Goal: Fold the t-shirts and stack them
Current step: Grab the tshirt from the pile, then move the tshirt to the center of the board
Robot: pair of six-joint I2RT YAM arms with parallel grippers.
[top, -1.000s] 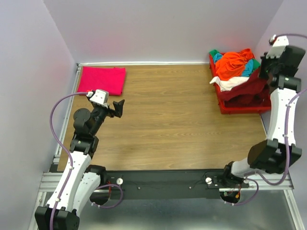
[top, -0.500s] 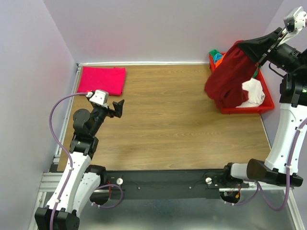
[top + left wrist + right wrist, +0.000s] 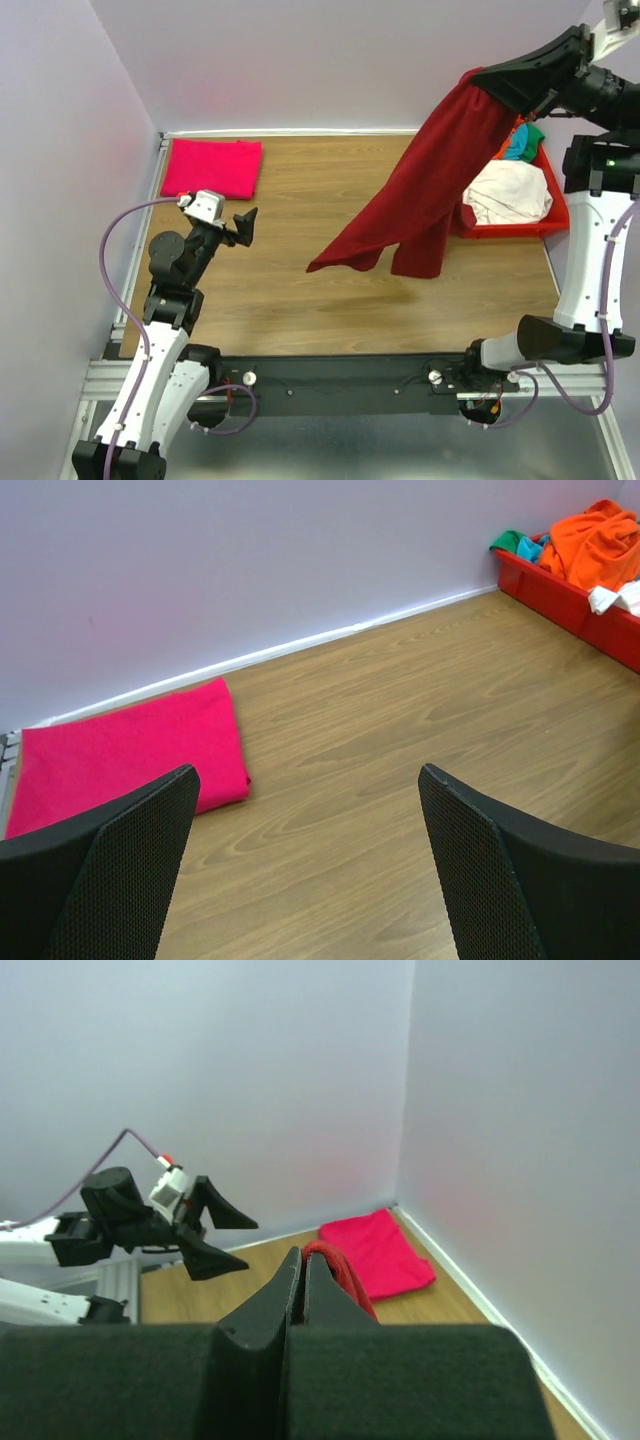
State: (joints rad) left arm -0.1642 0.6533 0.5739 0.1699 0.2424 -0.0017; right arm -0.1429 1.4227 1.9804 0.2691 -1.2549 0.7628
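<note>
Maroon t-shirt (image 3: 432, 175) now aloft, out of red tray (image 3: 520, 230).

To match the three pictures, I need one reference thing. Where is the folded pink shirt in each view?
Top external: pink shirt upper left, beyond the left arm.
Left wrist: pink shirt lower left.
Right wrist: pink shirt right of centre.
Shared landmark: the open left gripper.

Maroon t-shirt (image 3: 430, 190) hangs aloft, unfolded — pink t-shirt (image 3: 212, 167) lies folded.
</note>
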